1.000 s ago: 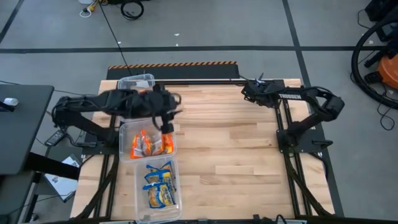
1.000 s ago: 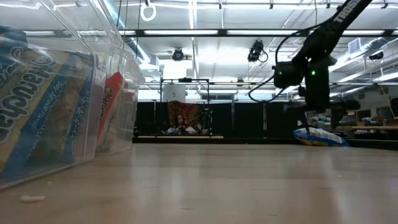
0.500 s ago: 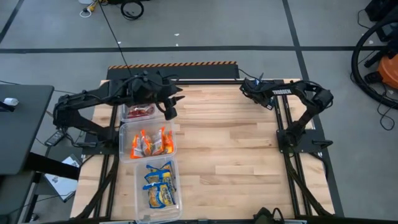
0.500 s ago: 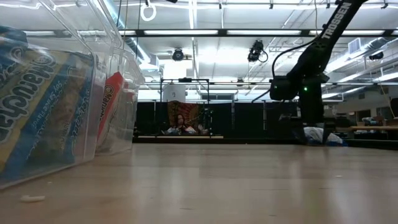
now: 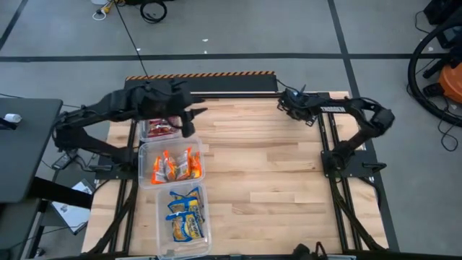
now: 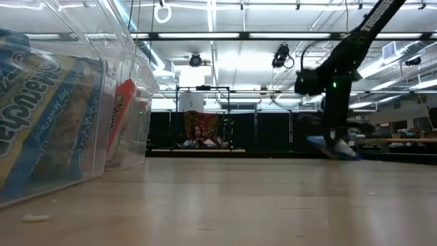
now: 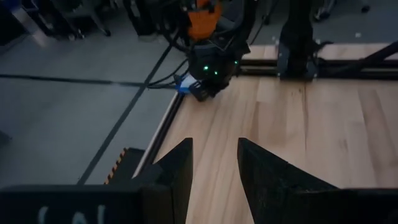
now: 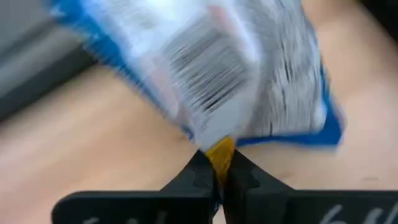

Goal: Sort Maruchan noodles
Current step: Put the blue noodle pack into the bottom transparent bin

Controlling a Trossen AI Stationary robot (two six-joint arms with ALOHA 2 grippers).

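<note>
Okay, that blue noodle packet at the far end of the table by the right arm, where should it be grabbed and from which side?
By its thin rim, coming in from the right arm's side. The blue noodle packet is flat and wide, so a pinch on the wrapper's edge, where the right claw is shut on it, probably holds better than spanning its face.

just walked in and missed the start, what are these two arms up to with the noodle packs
They are sorting ramen packets into clear bins. The right gripper is shut on a blue packet at the far right of the table. The left gripper is open and empty, near the far bin holding red packets. The middle bin holds orange packets, the near one blue-and-yellow packets.
</note>
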